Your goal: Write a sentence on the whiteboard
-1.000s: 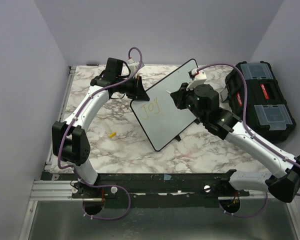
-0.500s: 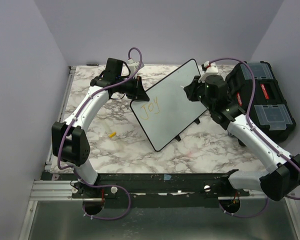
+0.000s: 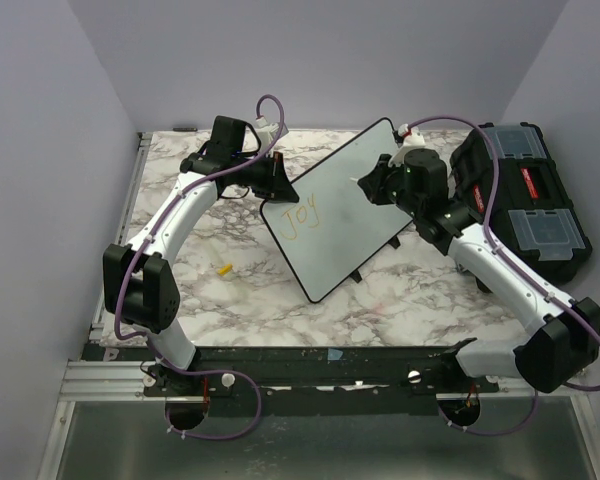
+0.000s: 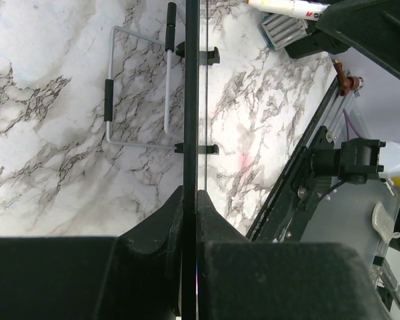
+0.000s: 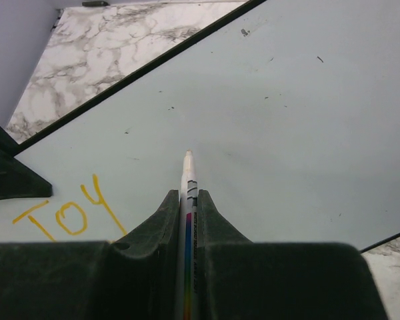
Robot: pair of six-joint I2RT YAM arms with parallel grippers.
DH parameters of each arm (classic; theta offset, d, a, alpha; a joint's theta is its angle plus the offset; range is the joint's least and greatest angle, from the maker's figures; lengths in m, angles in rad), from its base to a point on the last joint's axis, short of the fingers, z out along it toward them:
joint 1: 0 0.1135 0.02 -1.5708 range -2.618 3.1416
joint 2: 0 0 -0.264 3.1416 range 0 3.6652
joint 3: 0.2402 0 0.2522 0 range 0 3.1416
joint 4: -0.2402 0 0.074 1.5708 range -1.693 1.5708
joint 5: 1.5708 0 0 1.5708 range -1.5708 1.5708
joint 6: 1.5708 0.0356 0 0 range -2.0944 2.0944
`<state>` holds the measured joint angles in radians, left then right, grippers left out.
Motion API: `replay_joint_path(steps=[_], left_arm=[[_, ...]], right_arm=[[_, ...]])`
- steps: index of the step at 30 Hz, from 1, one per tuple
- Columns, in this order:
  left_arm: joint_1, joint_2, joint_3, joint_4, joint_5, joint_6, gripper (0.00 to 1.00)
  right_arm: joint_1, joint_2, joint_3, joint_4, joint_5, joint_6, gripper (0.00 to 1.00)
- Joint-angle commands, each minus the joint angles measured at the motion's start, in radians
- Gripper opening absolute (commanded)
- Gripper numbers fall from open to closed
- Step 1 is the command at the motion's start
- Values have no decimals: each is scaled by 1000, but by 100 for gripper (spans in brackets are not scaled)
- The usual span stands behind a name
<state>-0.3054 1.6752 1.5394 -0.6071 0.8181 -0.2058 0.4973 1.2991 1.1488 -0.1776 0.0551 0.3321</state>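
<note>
The whiteboard stands tilted on the marble table, with only the yellow-orange word "Joy" of the sentence on it. My left gripper is shut on the board's left edge, which shows edge-on as a black line in the left wrist view between the closed jaws of the left gripper. My right gripper is shut on a white marker in the right wrist view, where the right gripper points the tip at the whiteboard, right of "Joy". I cannot tell whether the tip touches.
A black toolbox with clear lids lies at the right edge. A small yellow cap lies on the table left of the board. The board's wire stand rests on the marble behind it. Purple walls close in on both sides.
My right gripper moved down and right away from "Joy", then came back slightly left over the board's upper right part. The writing and my left gripper are unchanged.
</note>
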Motion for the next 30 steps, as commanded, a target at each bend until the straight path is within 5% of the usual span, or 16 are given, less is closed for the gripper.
replay_joint_path(steps=[1, 30], left_arm=[[-1, -60, -2, 61, -4, 20, 0], [-3, -55, -1, 67, 4, 13, 0]], right_arm=[[-1, 27, -5, 32, -43, 16, 1], [0, 105, -44, 87, -49, 34, 1]])
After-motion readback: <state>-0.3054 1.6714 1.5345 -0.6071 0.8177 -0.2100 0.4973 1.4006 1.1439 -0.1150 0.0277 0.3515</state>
